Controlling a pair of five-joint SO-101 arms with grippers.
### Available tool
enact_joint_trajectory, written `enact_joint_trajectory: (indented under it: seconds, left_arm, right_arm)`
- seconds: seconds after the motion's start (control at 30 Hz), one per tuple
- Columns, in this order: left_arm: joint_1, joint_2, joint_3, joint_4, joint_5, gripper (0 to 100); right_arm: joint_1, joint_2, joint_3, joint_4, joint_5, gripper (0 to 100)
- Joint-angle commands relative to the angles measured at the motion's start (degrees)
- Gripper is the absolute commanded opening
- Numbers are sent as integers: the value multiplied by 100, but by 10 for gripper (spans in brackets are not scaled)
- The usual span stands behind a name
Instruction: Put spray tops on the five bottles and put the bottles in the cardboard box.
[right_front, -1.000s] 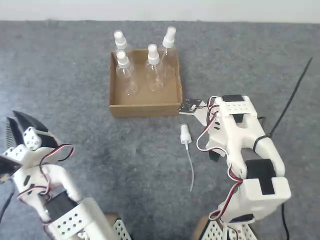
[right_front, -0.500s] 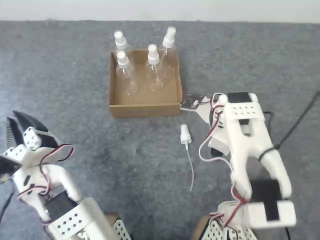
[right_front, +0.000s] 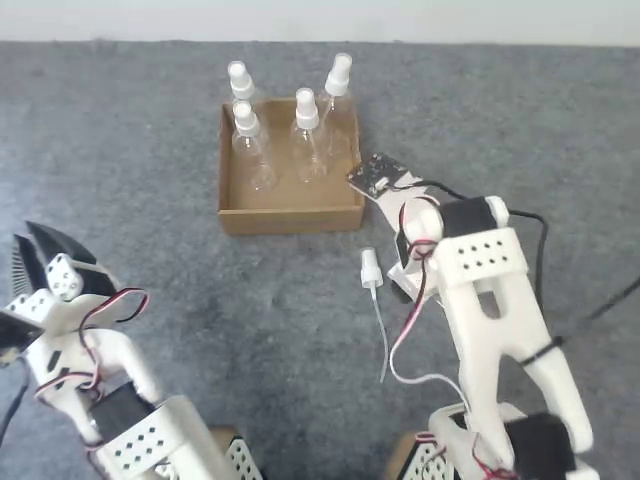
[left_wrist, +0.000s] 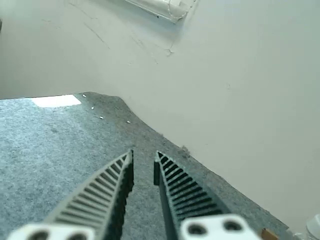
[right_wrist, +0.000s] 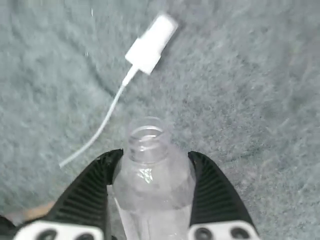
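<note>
Surface: a grey carpet-textured table, with a pale wall behind. A brown cardboard box is sitting at the far centre. 4 capped clear plastic bottles are being counted in it, though the 2 rearmost are hard to separate from its back wall.

The uncapped 5th clear plastic bottle is being held clamped between the black fingers of the right gripper.

Key relation: the loose white spray top is lying flat on the table, just ahead of that bottle's open mouth and slightly to one side. Its long axis is running from the head, nearest the box, back along the thin dip tube toward the arm bases.

The left gripper is being kept at the near left corner, well apart from the top. Its ribbed fingers are slightly parted on nothing and aimed at the wall.

Judgement: the right arm is far nearer but occupied, so the pick is likely falling to the left.
</note>
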Motion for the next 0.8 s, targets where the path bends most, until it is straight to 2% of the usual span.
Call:
enact_joint_trajectory:
  seconds: [0.0,0.27,0.57,0.77]
  left_arm:
    - [35,-70,-48,-185,-62,66]
    - [35,-70,-48,-185,-62,66]
    - [35,-70,-48,-176,-62,66]
    - [35,-70,-48,-176,-62,66]
  right_arm:
    - [-189,-822,-211,48,-571,6]
    - [-646,-1516,-211,31,-1653,6]
    - [-1174,-2185,-202,-4,-2382,6]
    - [-1209,-2290,-193,-4,-2752,6]
